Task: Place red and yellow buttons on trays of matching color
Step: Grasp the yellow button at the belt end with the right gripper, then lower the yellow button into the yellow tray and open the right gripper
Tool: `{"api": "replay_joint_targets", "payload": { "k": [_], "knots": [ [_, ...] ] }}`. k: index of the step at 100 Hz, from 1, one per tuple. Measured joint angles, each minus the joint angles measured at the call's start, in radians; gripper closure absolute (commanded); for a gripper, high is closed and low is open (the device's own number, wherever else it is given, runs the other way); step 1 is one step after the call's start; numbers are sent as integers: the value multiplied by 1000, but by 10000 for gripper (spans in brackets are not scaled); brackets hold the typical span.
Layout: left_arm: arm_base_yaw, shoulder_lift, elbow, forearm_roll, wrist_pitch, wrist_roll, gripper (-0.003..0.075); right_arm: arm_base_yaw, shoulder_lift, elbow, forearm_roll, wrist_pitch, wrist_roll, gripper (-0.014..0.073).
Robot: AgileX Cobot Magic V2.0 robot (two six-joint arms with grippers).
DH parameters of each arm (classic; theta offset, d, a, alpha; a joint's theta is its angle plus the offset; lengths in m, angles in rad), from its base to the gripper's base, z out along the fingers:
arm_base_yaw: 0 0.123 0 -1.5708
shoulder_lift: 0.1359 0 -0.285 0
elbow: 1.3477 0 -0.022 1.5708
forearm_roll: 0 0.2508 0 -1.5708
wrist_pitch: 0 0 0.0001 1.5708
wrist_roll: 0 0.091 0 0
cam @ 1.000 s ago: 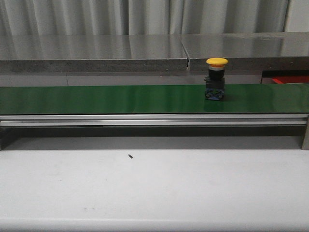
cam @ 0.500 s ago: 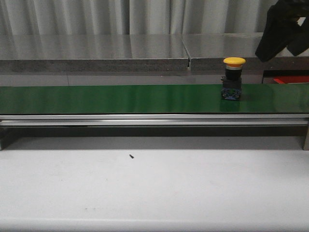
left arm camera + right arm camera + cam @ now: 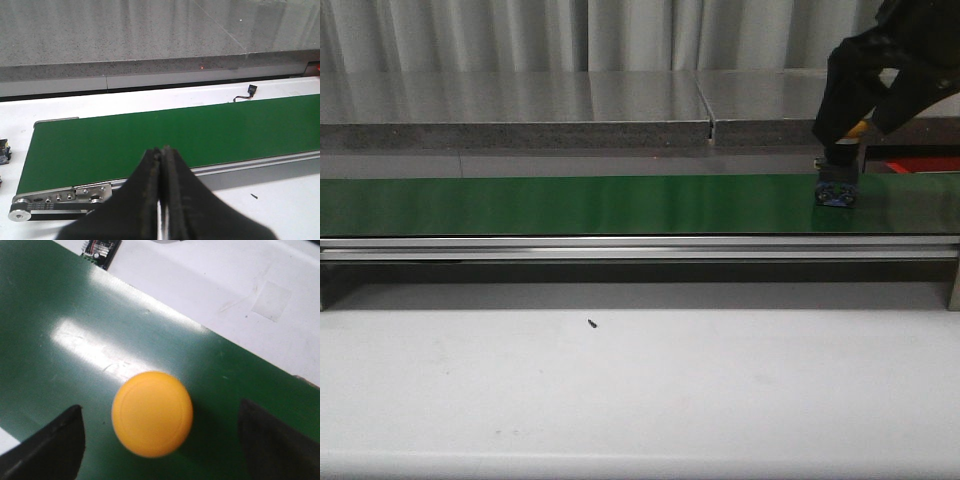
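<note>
A yellow button (image 3: 152,413) stands upright on the green conveyor belt (image 3: 570,203), near its right end. In the front view only its blue base (image 3: 837,190) and a sliver of the cap show. My right gripper (image 3: 858,135) hangs over it, open, with one black finger (image 3: 50,445) on each side of the cap and not touching it. My left gripper (image 3: 161,152) is shut on nothing, short of the belt's near rail. A strip of red, perhaps the red tray (image 3: 920,163), shows behind the belt at far right. No red button and no yellow tray are in view.
A grey stone ledge (image 3: 520,110) runs behind the belt. The white table (image 3: 640,390) lies in front, with a small dark screw (image 3: 591,323) on it. A cable plug (image 3: 251,90) lies beyond the belt, and a small blue-black part (image 3: 4,151) sits past its left end.
The yellow button has ridden the belt to the right. My right arm has come down from the upper right and now straddles the button's cap.
</note>
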Motion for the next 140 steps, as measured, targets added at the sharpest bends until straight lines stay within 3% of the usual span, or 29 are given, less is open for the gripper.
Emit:
{"api": "replay_joint_targets", "payload": {
  "k": [9, 21, 31, 62, 87, 107, 140],
  "knots": [
    [0, 0, 0, 0, 0, 0, 739, 0, 33, -10, -4, -3, 13, 102],
    [0, 0, 0, 0, 0, 0, 739, 0, 48, -13, -28, -6, 41, 316],
    [0, 0, 0, 0, 0, 0, 739, 0, 48, -13, -40, -7, 50, 389],
    [0, 0, 0, 0, 0, 0, 739, -82, -49, -13, -43, 59, 111, 390],
    [0, 0, 0, 0, 0, 0, 739, -375, -228, -13, -44, 142, 181, 390],
    [0, 0, 0, 0, 0, 0, 739, -605, -240, -6, -19, 154, 206, 390],
    [0, 0, 0, 0, 1, 0, 739, -648, -68, 42, 32, 67, 211, 390]
  ]
}}
